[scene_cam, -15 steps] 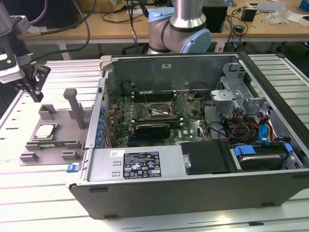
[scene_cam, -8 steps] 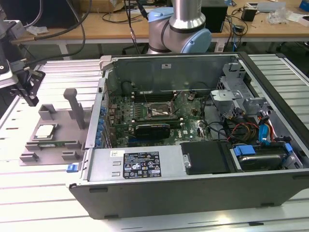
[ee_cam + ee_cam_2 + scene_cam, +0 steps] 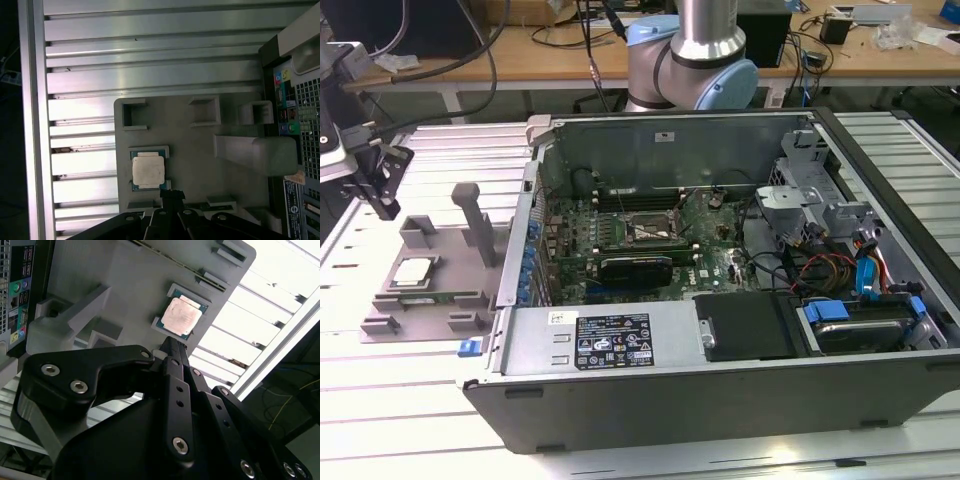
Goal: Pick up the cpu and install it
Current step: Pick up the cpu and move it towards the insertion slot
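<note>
The cpu (image 3: 413,270) is a small square chip with a pale metal top, lying flat in a recess of the grey plastic tray (image 3: 455,265) at the exterior view's left. My gripper (image 3: 382,203) hangs above the tray's far left corner, apart from the chip, its black fingers shut with nothing held. In both wrist views the cpu (image 3: 181,316) (image 3: 147,170) lies just beyond the gripper (image 3: 169,341) (image 3: 171,193) tip, on the tray (image 3: 130,285) (image 3: 195,150). The open computer case (image 3: 620,345) shows its motherboard with the socket (image 3: 645,225) near the middle.
One upright post rises from the tray between the cpu and the case wall (image 3: 520,250). A long thin card (image 3: 432,297) lies in a slot along the tray's near side. The arm's base (image 3: 705,50) stands behind the case. Slatted aluminium table (image 3: 410,380) surrounds everything.
</note>
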You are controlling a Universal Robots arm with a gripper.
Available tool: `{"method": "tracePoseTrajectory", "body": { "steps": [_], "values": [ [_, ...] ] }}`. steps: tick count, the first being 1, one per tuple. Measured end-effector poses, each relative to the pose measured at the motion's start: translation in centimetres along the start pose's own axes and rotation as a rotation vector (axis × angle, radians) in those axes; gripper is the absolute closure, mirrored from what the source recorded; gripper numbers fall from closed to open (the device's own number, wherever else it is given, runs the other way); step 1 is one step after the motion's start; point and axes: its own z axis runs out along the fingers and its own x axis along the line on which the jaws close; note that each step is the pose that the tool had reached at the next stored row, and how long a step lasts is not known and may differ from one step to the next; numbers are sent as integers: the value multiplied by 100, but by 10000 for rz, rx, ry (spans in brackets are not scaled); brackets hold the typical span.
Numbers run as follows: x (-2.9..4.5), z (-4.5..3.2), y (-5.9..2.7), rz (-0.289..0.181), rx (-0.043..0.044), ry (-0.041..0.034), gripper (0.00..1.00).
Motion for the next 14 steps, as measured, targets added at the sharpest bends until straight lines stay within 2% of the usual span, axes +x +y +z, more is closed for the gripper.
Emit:
{"method": "tracePoseTrajectory", "body": {
  "steps": [6, 14],
  "values": [
    [0, 2, -1, 0, 1, 1, 89],
    [54, 147, -11, 0, 1, -2, 89]
  ]
}}
